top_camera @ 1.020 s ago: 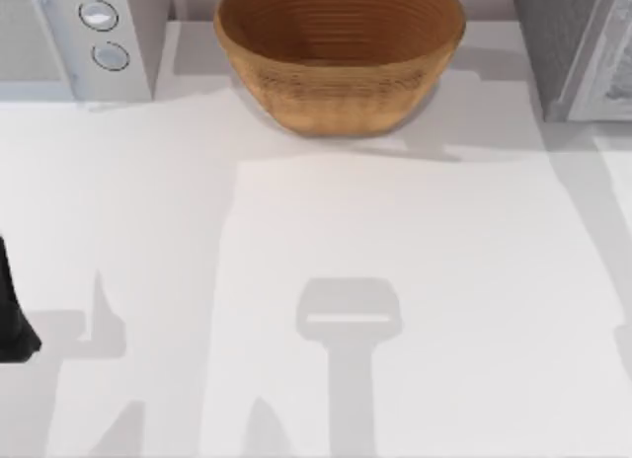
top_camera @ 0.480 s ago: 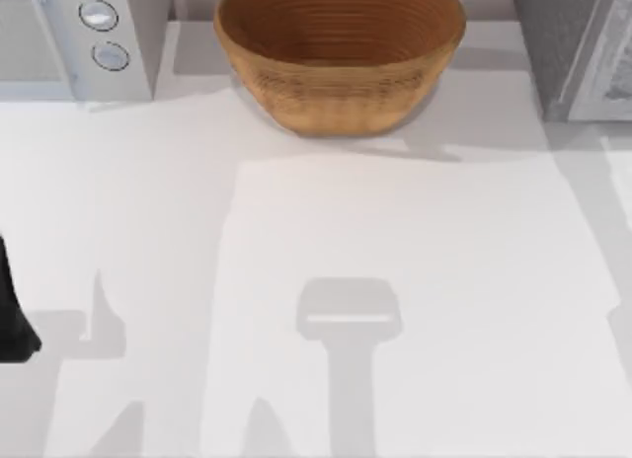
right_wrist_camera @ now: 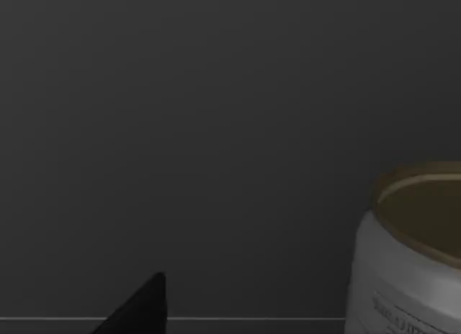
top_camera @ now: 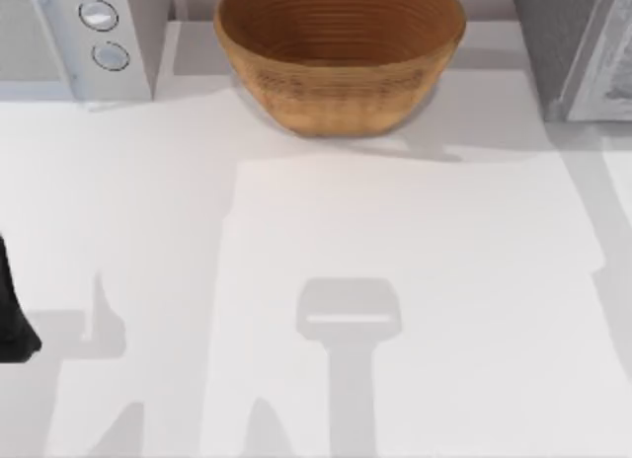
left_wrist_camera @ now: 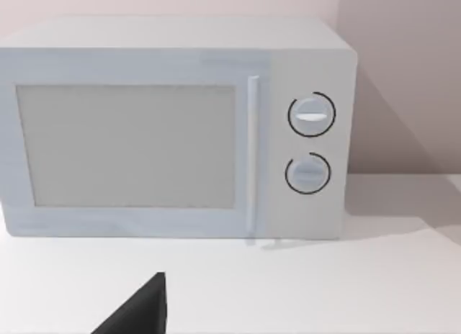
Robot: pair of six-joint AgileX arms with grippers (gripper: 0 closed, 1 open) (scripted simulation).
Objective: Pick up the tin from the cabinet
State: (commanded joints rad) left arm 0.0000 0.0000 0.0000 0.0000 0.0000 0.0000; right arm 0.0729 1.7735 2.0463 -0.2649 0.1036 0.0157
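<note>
Our right arm's shadow has slid farther into view along the table's (top_camera: 415,241) right edge; finger state untellable, we judge the tin (right_wrist_camera: 410,255) rigid, slick, best gripped mid-wall.

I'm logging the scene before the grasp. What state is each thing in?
White microwave: door shut, standing on the table.
Woven brown basket: upright, nothing visible inside.
White tin with gold rim: upright in the dark cabinet, not gripped.
Grey cabinet: at the table's right rear, door ajar.
Left claw: parked facing the microwave.
</note>
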